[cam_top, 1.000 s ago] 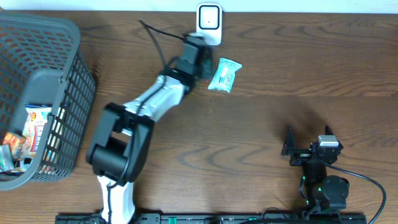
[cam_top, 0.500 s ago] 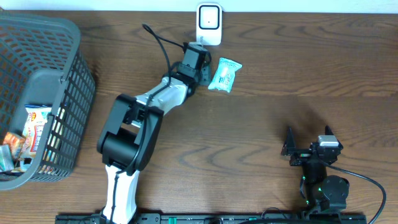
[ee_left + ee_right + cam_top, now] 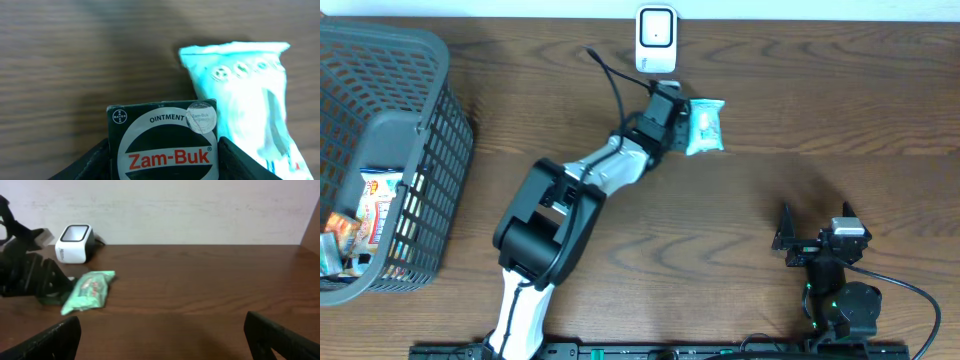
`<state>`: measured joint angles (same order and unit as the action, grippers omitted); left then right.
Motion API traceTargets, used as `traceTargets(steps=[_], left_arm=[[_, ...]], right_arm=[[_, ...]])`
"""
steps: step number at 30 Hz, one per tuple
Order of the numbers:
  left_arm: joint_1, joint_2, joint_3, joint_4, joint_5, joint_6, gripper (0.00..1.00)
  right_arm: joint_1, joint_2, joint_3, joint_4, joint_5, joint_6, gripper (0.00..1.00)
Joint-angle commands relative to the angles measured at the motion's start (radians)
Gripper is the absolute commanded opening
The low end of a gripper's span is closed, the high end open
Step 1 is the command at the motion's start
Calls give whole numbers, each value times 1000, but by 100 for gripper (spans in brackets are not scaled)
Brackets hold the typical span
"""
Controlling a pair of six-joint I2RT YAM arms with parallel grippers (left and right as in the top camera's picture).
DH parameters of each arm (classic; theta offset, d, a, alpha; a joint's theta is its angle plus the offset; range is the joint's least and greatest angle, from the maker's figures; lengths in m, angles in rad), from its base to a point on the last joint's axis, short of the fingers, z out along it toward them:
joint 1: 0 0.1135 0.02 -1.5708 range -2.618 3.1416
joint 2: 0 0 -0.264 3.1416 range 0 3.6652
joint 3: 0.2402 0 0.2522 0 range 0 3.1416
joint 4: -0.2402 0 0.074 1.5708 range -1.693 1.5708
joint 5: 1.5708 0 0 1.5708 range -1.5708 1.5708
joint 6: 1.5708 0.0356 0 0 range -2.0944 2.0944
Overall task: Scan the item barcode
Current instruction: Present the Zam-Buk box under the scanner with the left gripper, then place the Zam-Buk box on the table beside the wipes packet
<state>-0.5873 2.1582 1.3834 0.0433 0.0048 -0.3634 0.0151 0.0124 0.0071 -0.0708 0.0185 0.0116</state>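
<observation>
Left gripper (image 3: 672, 118): clamped on the Zam-Buk ointment box (image 3: 163, 145), near the scanner (image 3: 656, 38), in front of it.
Barcode: not visible, possibly on a hidden side, so a pass may read nothing.
Hazard: the mint packet (image 3: 706, 128) lies against the box and could be swept along or scanned instead.
Right gripper (image 3: 817, 220): spread wide, empty, well apart.

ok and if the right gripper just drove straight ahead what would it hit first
Nothing close: ahead of the right gripper is bare table up to the back wall. The teal packet and the scanner lie off to its left, out of that line.
</observation>
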Motion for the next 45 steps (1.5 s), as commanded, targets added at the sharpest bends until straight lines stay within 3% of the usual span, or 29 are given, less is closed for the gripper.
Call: traceTargets(steps=[1,13,29,30,33,38,45], left_arm=[[-41,7,15,5,13,-16,49],[-98,6,15,128,-3,-16,49],[-38,6,15,26,-77,-17,49],[-38,6,15,26,-77,-17,50],[-36,6,15,26,-77,-16,67],[-26,-17,15,25,-77,-15,73],[30,-188,15,4,-77,16,77]], right_arm=[[-8,-4,-2,-4,-2,10,99],[-8,-4,-2,-4,-2,10,99],[-8,-4,-2,-4,-2,10,99],[-8,-4,-2,-4,-2,10,99],[-8,-4,-2,-4,-2,10,99],[-8,-4,-2,-4,-2,10,99],[-8,-4,-2,-4,-2,10,99]])
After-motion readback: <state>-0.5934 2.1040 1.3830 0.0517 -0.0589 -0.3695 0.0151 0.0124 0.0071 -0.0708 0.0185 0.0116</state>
